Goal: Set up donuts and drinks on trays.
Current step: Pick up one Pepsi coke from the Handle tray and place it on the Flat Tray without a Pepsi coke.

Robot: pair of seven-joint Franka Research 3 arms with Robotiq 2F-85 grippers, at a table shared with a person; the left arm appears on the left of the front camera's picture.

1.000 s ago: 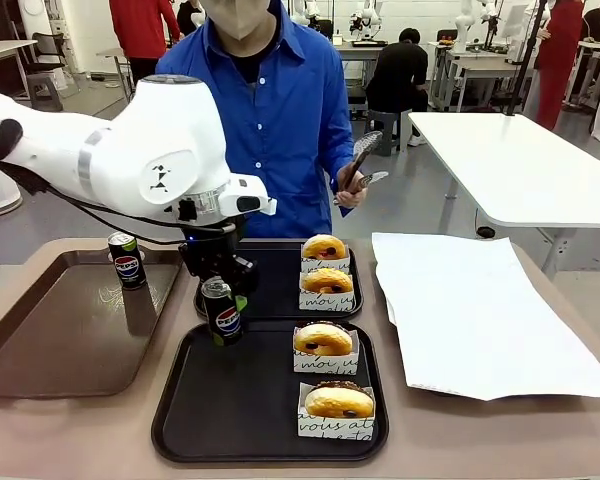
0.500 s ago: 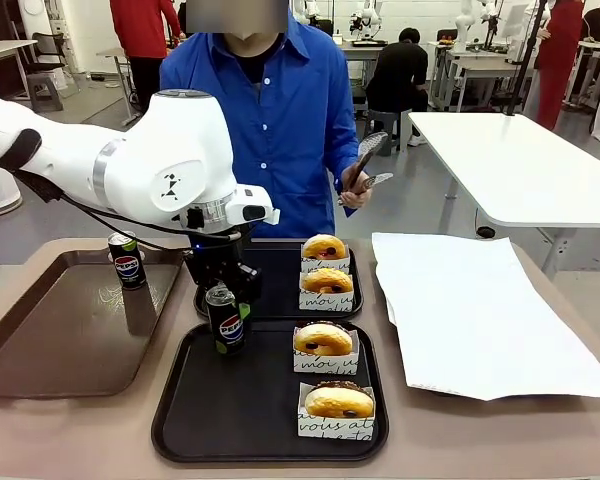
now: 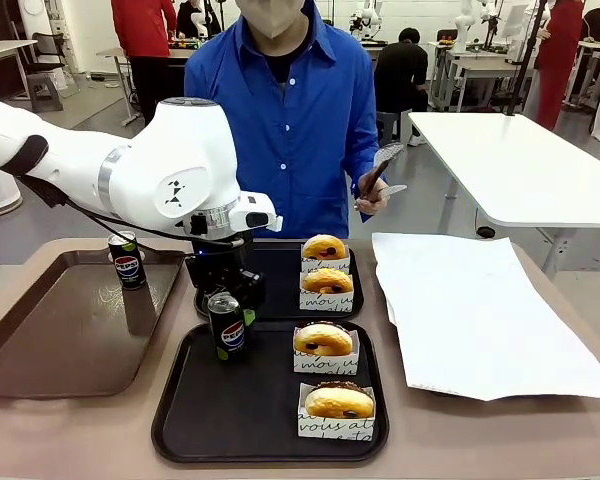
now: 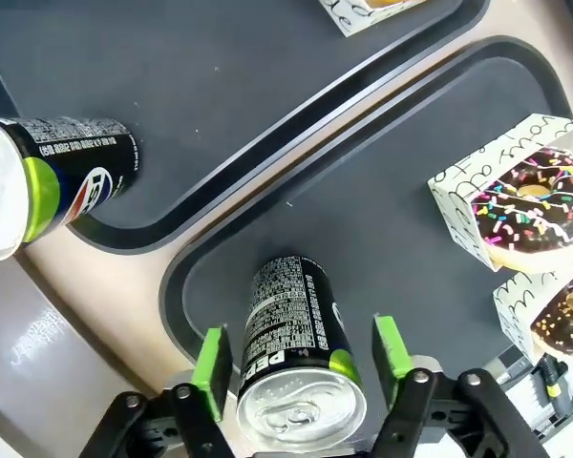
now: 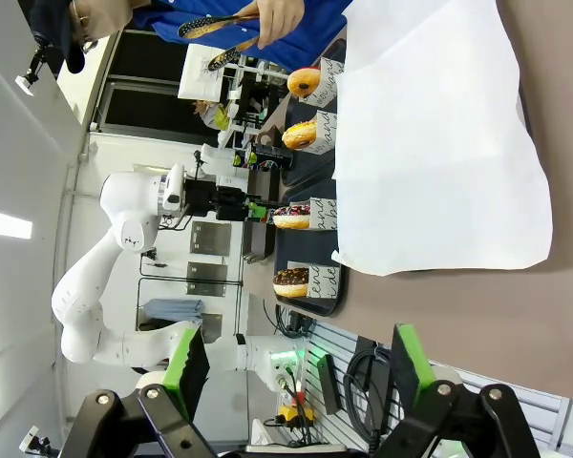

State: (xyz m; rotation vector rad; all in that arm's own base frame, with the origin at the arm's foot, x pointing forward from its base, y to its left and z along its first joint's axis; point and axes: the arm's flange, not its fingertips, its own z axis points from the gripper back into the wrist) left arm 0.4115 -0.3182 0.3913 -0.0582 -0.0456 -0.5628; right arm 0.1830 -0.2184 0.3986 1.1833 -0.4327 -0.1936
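Left tool (image 4: 301, 363) pads apart beside upright can (image 4: 296, 348) on near black tray (image 3: 180, 420), sleeved donuts (image 3: 325, 343) beside, second can (image 3: 127, 260) on brown tray (image 3: 40, 340)

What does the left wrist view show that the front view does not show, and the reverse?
Left wrist view alone: the gaps between the left gripper pads and the near can, so the jaws stand open around it, and the sprinkles on a chocolate donut.

Front view alone: the person's hand with tongs, the white paper sheet.

Both: the near can standing on the near black tray, and a second can farther off.
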